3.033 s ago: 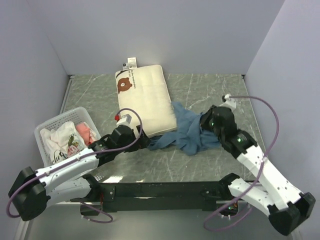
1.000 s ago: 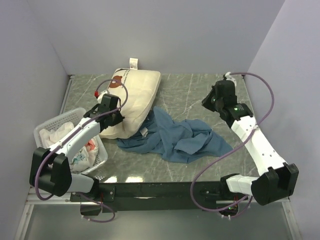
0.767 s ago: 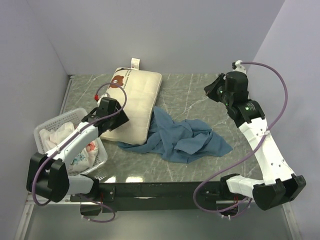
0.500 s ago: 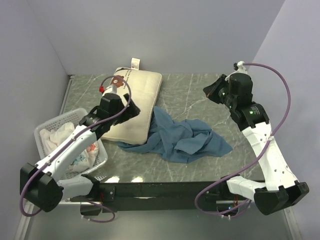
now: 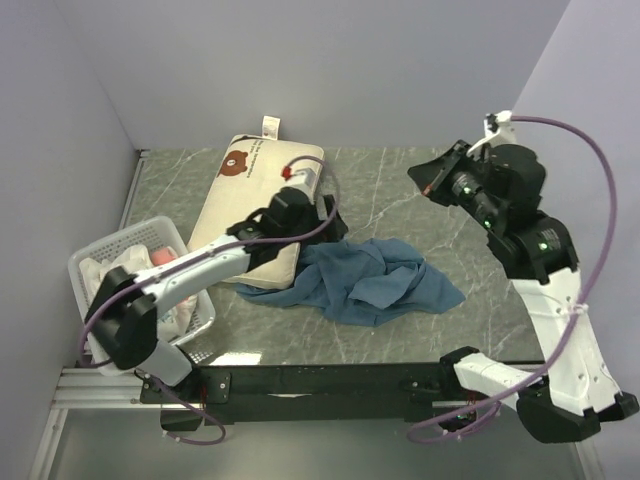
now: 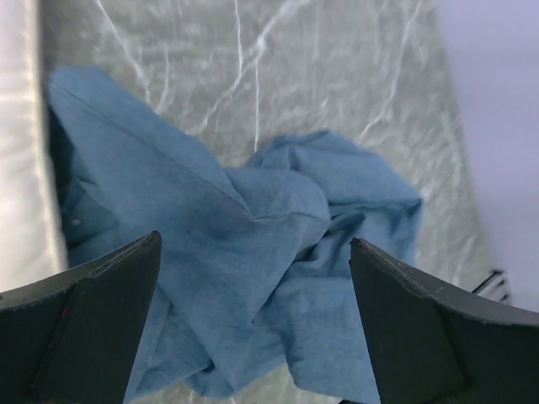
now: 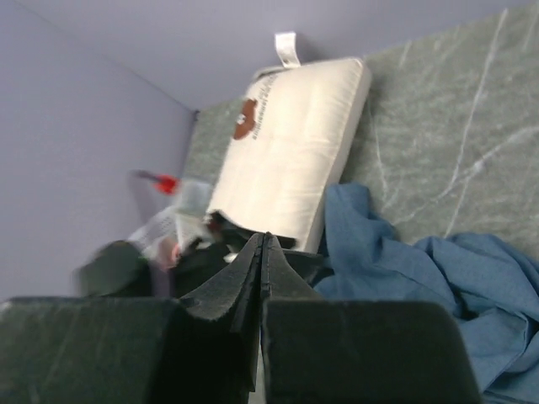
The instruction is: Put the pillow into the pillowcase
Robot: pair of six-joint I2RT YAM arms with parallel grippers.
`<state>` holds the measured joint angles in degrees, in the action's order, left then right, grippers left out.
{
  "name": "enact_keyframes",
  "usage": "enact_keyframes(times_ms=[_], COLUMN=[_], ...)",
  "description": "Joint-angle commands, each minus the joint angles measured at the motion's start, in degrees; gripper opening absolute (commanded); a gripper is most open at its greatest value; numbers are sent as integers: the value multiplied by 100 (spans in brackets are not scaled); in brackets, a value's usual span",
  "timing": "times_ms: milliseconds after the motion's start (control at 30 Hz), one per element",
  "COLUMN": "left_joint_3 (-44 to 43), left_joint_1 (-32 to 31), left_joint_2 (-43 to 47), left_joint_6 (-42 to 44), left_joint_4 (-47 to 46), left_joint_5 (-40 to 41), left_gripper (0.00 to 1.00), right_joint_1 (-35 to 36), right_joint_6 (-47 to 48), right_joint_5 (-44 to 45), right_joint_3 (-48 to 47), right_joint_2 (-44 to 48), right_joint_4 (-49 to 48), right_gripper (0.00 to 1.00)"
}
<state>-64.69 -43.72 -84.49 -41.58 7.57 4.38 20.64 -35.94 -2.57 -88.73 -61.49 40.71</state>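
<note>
The cream quilted pillow (image 5: pixel 262 200) with a brown bear face lies flat at the back left; it also shows in the right wrist view (image 7: pixel 295 126) and at the left edge of the left wrist view (image 6: pixel 21 168). The blue pillowcase (image 5: pixel 375 280) lies crumpled mid-table, its left edge tucked under the pillow's near right corner. My left gripper (image 5: pixel 322 214) is open and empty, hovering over the pillow's right edge, with the pillowcase (image 6: pixel 253 252) below its jaws (image 6: pixel 254 241). My right gripper (image 5: pixel 425 180) is shut and empty, raised high at the back right (image 7: pixel 263 237).
A white basket (image 5: pixel 110 260) with clothes stands at the left, next to the left arm. Lilac walls enclose the back and both sides of the grey marble tabletop (image 5: pixel 400 190). The black rail runs along the near edge.
My left gripper has swung from the pillow's left side across to its right edge, over the pillowcase. My right arm has risen higher and back. The pillow now lies flat.
</note>
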Motion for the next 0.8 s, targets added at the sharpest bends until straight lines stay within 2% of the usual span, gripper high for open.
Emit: enact_keyframes(times_ms=[0, 33, 133, 167, 200, 267, 467, 533, 567, 600, 633, 667, 700, 767], left_joint_3=[-588, -633, -791, -896, -984, -1325, -2406, -2618, -2663, -2698, -2725, -2725, -2699, -2655], left_joint_1=[-443, -505, -602, -593, -602, -602, -593, -593, -593, -593, -576, -584, -585, -558], left_joint_2=[-559, -786, -1243, -1367, -1630, -1930, -2967, -3187, -3223, -3267, -3267, -3258, -3223, -3197], left_joint_6=[221, 177, -139, -279, -280, -167, 150, 142, 124, 115, 81, 80, 89, 80], left_joint_4=[-144, 58, 735, 946, 1009, 1018, 1027, 1018, 1009, 1001, 983, 957, 922, 878], left_joint_5=[158, 577, 1239, 1571, 1688, 1803, 1891, 1847, 1812, 1794, 1794, 1812, 1820, 1812], left_gripper=[97, 95, 91, 92, 93, 95, 94, 87, 83, 71, 63, 56, 43, 31], right_joint_1=[27, 36, 106, 141, 229, 352, 1002, 1178, 1214, 1231, 1232, 1240, 1232, 1232], right_joint_6=[79, 79, -53, -97, -132, -194, -474, -702, -782, -852, -1001, -1098, -1169, -1397], right_joint_5=[19, -67, -86, -69, -42, 45, 678, 661, 635, 635, 635, 643, 609, 635], right_joint_3=[-637, -515, 748, 1465, 1786, 2584, 3764, 4072, 4422, 4582, 4732, 4977, 5058, 5129], right_joint_2=[138, 277, 803, 936, 1051, 1350, 2106, 2368, 2457, 2554, 2711, 2774, 2809, 2853], right_joint_4=[420, 359, -88, -185, -308, -405, -318, -318, -335, -336, -336, -327, -292, -117], right_gripper=[7, 11, 28, 31, 36, 39, 53, 56, 62, 64, 67, 76, 77, 80])
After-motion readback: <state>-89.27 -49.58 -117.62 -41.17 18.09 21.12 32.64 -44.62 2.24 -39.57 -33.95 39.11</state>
